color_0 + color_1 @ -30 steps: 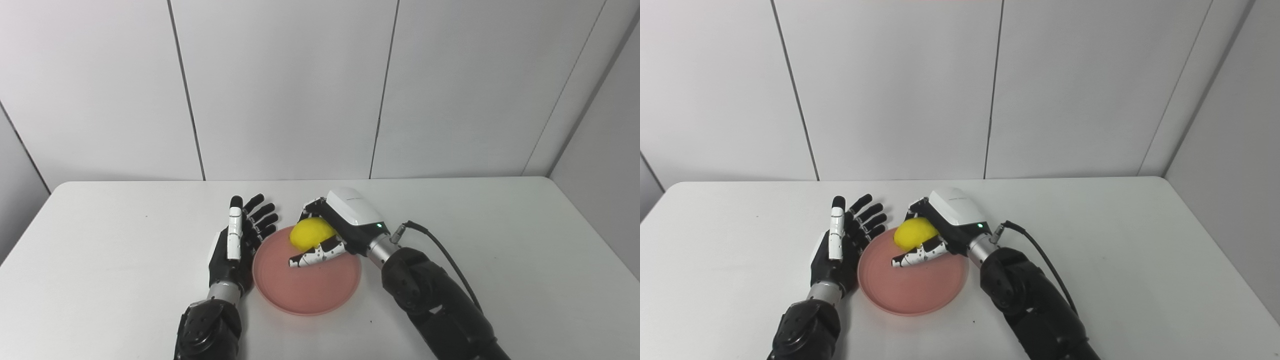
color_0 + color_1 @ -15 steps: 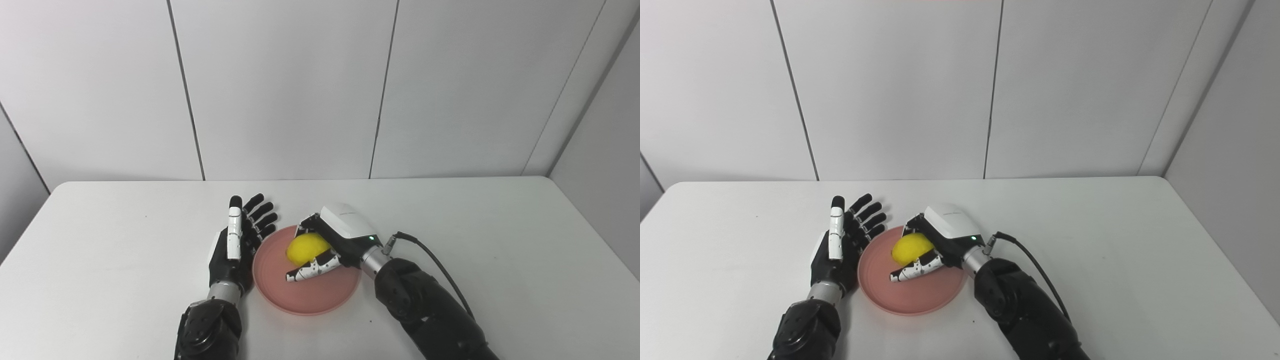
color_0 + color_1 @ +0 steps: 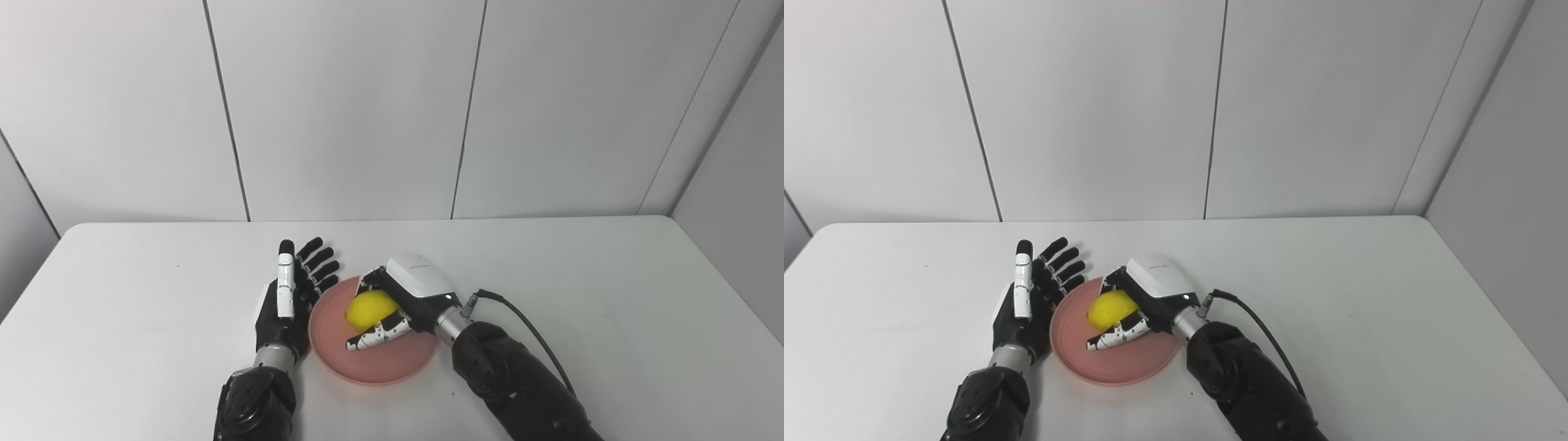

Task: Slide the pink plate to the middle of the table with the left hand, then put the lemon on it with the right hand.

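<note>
Lowering since a second ago, the right robot hand point(image 3: 392, 303) is gripping the lemon point(image 3: 367, 307) just over the centred pink plate point(image 3: 373, 361), leaving only release, while the left robot hand point(image 3: 288, 300) is resting open beside it.

R hand point(image 3: 1145, 294) grips lemon point(image 3: 1108, 308) over pink plate point(image 3: 1127, 361) (maybe touching); L hand point(image 3: 1029, 300) open.

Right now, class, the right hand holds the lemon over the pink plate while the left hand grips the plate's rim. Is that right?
Not quite: the left hand is open beside the pink plate, gripping nothing, as the left eye view shows. The right hand does hold the lemon over it.
</note>
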### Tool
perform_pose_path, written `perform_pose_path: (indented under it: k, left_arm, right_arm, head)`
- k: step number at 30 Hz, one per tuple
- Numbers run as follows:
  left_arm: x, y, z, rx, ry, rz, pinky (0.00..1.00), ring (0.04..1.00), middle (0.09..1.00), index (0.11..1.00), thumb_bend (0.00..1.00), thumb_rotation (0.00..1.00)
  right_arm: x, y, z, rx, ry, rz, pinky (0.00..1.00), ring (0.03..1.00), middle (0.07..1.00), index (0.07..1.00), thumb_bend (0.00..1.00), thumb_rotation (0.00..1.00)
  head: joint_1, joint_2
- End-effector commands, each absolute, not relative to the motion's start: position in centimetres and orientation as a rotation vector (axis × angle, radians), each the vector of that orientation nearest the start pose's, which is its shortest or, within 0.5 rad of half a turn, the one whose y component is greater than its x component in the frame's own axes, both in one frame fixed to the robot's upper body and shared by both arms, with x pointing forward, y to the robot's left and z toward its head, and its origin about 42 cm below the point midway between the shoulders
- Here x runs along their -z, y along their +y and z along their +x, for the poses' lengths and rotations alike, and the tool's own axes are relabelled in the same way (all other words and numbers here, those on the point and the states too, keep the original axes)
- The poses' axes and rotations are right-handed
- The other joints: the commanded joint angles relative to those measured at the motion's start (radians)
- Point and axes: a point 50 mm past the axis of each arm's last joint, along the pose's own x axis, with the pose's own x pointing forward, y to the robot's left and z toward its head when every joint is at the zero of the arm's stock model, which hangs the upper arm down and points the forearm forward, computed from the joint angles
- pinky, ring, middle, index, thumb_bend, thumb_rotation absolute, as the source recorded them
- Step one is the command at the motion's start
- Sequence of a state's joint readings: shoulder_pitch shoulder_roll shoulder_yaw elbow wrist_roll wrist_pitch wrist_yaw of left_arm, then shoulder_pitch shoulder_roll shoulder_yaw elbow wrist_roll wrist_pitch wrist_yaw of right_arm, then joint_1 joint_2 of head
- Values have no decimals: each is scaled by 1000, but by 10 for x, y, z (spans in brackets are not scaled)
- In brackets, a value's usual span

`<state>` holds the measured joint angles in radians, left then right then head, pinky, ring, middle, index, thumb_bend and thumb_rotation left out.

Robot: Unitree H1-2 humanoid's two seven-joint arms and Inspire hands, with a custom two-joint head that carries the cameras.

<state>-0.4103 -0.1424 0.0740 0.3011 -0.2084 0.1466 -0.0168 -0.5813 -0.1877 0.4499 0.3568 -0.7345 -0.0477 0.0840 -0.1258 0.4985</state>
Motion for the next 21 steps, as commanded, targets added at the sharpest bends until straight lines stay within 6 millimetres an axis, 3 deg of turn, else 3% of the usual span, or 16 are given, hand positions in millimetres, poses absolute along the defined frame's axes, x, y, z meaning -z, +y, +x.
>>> perform_pose_path:
  k: [1, 7, 11, 17, 21]
  left_arm:
    - [-122, 124, 399, 122, 162, -342, 803, 789, 809, 780, 643, 979]
    - [-121, 124, 399, 124, 160, -343, 826, 789, 811, 775, 648, 976]
    - [-120, 124, 400, 123, 156, -342, 786, 789, 798, 770, 644, 973]
    - [-120, 124, 399, 117, 159, -351, 777, 802, 788, 770, 641, 949]
    - [-120, 125, 399, 129, 159, -353, 800, 824, 807, 806, 644, 970]
  right_arm:
    - [-199, -113, 438, -497, -444, -1129, 189, 235, 294, 305, 603, 337]
    - [-201, -112, 437, -494, -463, -1145, 186, 235, 297, 311, 616, 379]
    - [-204, -114, 437, -496, -473, -1154, 198, 249, 311, 325, 682, 493]
    - [-211, -117, 435, -509, -466, -1175, 291, 353, 422, 478, 846, 675]
    - [-216, -119, 433, -520, -466, -1182, 376, 443, 501, 567, 970, 846]
  head:
    - [0, -1]
    - [-3, 0]
    - [-5, 0]
    - [-7, 0]
    - [-8, 1]
